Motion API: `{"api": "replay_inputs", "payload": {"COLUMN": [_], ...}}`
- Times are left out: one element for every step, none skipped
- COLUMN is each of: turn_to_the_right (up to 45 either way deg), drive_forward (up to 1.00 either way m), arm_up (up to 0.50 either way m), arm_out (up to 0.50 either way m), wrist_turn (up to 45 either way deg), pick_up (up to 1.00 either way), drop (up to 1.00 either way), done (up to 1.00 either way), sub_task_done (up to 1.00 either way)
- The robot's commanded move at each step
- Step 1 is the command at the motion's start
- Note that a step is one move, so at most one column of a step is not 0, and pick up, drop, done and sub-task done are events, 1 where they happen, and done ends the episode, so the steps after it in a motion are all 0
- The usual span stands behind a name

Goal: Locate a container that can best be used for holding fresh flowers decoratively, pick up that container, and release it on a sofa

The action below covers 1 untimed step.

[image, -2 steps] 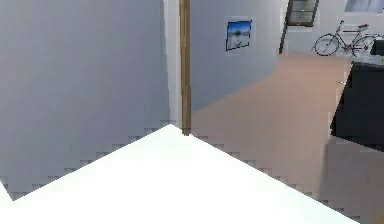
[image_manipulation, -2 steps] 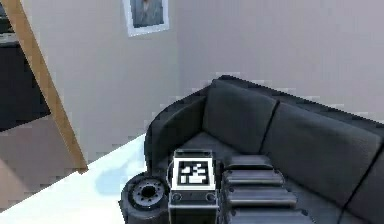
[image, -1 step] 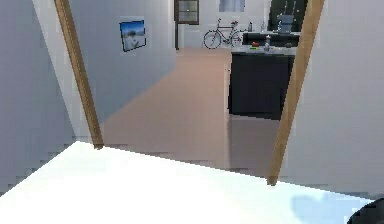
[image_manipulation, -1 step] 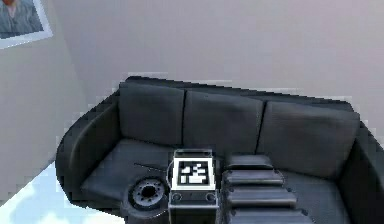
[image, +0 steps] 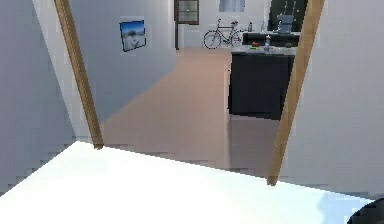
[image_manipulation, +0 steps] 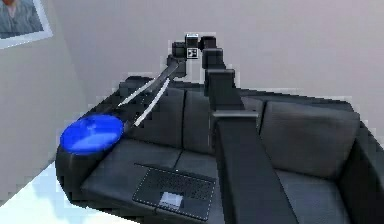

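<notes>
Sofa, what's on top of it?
A dark laptop on its seat, a blue round thing toward the view's left; the arm covers part of the middle cushions.

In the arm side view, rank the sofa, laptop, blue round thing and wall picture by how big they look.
1. sofa
2. laptop
3. blue round thing and wall picture look about alike; the picture is cut off at the edge, so no ranking.

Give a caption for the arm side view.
Arm reaching to a dark sofa, gripper by a blue round container, laptop on seat.
</notes>
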Motion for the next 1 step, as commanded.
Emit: {"api": "replay_inputs", "payload": {"turn_to_the_right": [0.0], "drive_forward": [0.0], "arm_up": [0.0], "arm_out": [0.0], "wrist_turn": [45.0], "pick_up": [0.0], "drop": [0.0], "done": [0.0], "sub_task_done": [0.0]}}
